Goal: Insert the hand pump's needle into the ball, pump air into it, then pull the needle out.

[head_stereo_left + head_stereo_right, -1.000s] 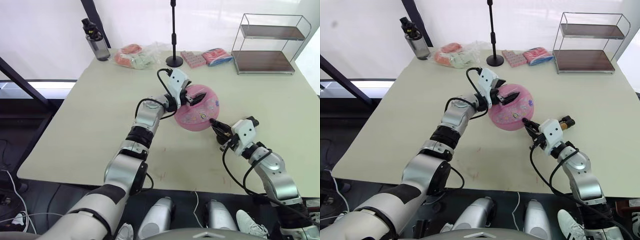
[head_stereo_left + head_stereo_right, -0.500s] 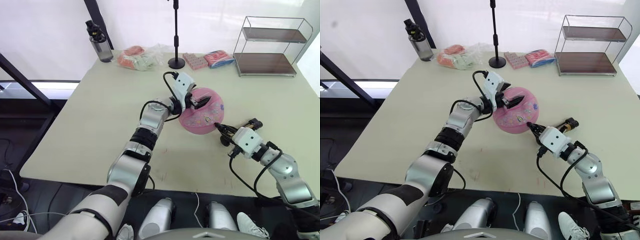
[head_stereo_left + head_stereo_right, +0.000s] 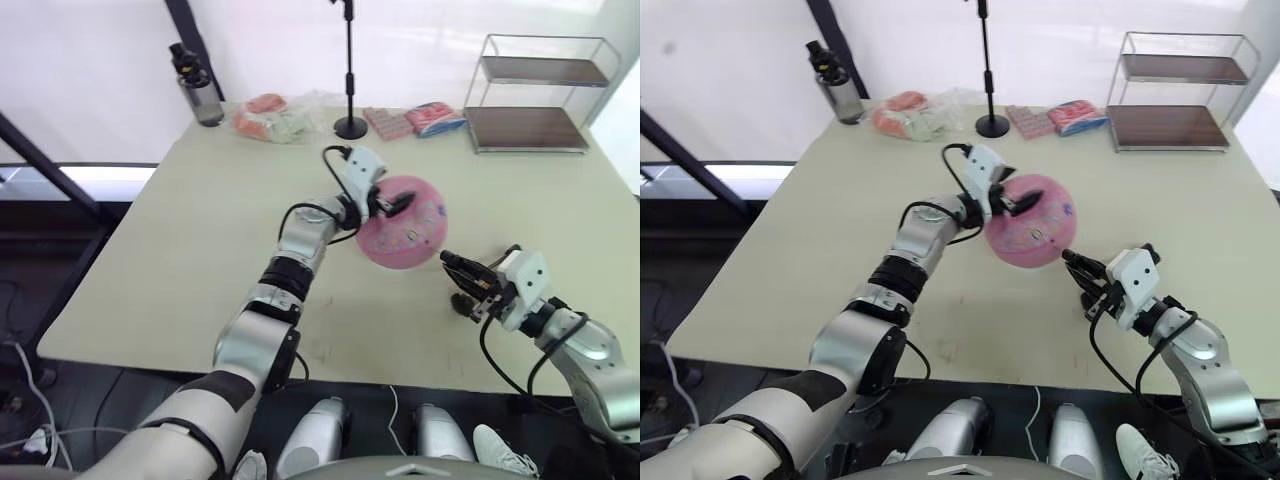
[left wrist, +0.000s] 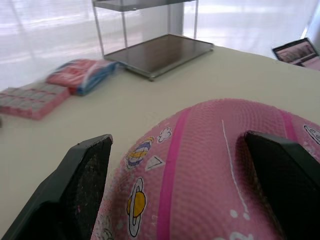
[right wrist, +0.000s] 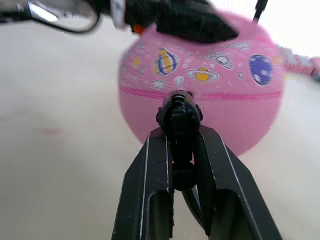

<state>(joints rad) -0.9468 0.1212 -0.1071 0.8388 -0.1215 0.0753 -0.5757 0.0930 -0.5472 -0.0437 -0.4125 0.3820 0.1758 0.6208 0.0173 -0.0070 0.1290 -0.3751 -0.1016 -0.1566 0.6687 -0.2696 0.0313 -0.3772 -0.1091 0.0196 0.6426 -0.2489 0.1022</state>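
Head views: the ball [image 3: 1028,233] sits mid-tabletop [image 3: 820,240]; left gripper [image 3: 1025,203] spans its top, steadying it.
Left wrist: fingers [image 4: 80,185] spread, straddling the ball.
Right wrist: right gripper [image 5: 183,131] clenched on the needle [image 5: 179,111] fitting, near the ball, aimed at it.
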